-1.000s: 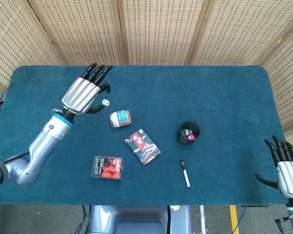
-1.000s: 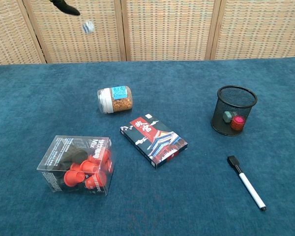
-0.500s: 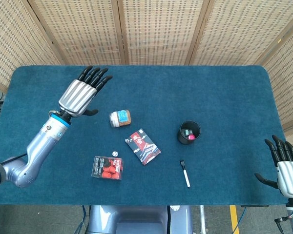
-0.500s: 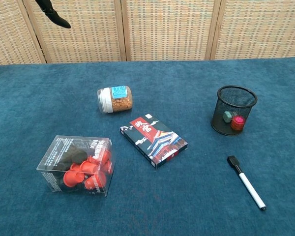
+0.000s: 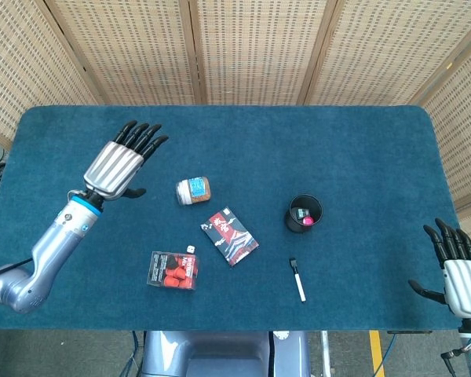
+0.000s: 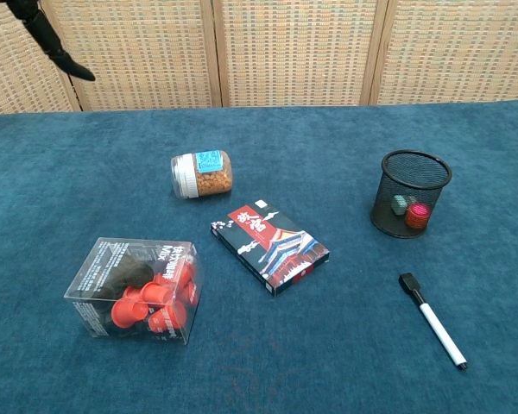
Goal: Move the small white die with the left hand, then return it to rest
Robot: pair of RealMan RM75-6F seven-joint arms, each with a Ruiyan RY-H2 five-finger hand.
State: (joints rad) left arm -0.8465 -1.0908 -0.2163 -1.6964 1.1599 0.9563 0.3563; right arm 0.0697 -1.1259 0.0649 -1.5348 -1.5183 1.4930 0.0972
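die (image 5: 191, 250) is lying on the cloth, just at the 1 o'clock corner of the clear box of red caps (image 5: 173, 270); i cannot pick it out in the chest view. your left hand (image 5: 119, 161) is hovering at 10 o'clock from it, fingers spread, holding nothing. right hand (image 5: 461, 275) is idling, fingers apart. you're likely finishing: bring that arm to rest.

One die (image 5: 191, 249) sits left of centre in the head view. There is one jar (image 5: 193, 190), one clear box (image 5: 173, 270) of red pieces at lower left, one card pack (image 5: 230, 236) near the middle, one mesh cup (image 5: 304, 214) right of centre, and one marker (image 5: 297, 280) below it. Two hands show: left (image 5: 115, 162) at upper left, right (image 5: 458, 274) at lower right.
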